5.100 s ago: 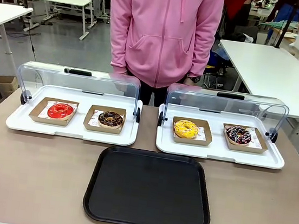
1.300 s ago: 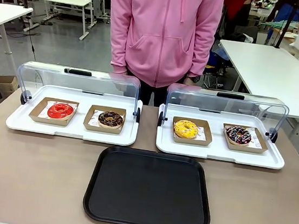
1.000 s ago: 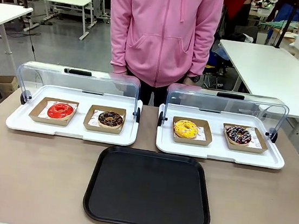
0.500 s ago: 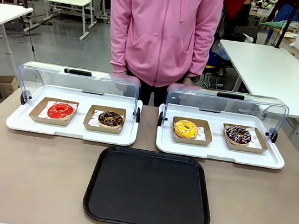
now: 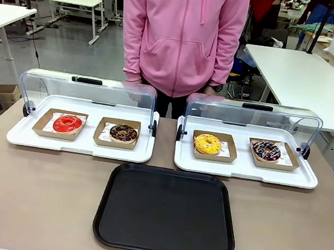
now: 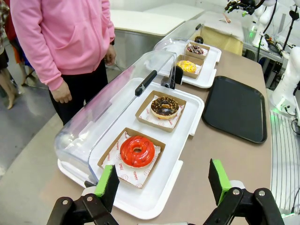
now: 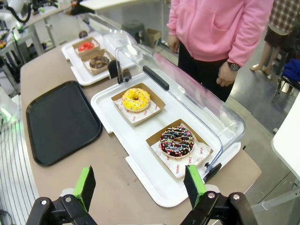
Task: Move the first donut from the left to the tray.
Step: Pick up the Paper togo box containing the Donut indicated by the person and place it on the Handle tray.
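Glossy bright-red ring donut (image 5: 68,124) sits flat and whole in its shallow brown cardboard holder, at the left end of the left white tray (image 5: 79,148). The large flat black plastic tray (image 5: 167,213), with rounded corners and a low rim, lies on the table (image 5: 24,196), nearer the robot and well apart from the donut.
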### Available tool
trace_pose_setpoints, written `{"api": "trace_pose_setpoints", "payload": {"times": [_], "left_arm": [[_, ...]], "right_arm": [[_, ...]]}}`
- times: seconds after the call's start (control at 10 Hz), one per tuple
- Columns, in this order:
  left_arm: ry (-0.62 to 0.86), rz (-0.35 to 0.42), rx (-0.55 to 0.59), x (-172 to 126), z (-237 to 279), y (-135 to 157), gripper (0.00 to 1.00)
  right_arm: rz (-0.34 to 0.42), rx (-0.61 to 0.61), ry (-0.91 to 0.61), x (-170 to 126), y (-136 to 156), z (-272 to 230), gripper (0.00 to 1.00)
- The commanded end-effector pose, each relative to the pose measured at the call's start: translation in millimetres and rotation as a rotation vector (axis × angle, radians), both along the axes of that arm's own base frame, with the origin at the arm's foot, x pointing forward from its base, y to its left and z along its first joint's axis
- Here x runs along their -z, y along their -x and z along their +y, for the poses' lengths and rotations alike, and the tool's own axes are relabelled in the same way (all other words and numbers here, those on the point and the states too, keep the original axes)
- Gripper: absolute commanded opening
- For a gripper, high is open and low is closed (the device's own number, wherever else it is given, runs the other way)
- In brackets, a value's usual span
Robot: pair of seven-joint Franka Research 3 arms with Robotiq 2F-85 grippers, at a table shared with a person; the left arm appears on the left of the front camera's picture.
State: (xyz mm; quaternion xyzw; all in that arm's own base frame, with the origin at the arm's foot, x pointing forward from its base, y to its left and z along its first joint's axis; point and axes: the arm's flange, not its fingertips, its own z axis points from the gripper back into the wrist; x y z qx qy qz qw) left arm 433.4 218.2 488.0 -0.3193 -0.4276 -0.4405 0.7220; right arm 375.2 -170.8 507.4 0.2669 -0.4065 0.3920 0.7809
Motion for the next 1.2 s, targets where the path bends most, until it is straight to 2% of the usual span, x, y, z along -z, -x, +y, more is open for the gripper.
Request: {"api": "trace_pose_setpoints", "payload": {"times": [0.0,1.1], "left_arm": [[-0.006,0.005,-0.003,-0.5,-0.7,-0.5,1.0],[-0.006,0.005,-0.003,-0.5,-0.7,-0.5,1.0]], "right_arm": [[-0.021,-0.002,-0.017,0.4,-2.1,1.5,1.0],[-0.021,-0.002,-0.017,0.4,-2.1,1.5,1.0]]}}
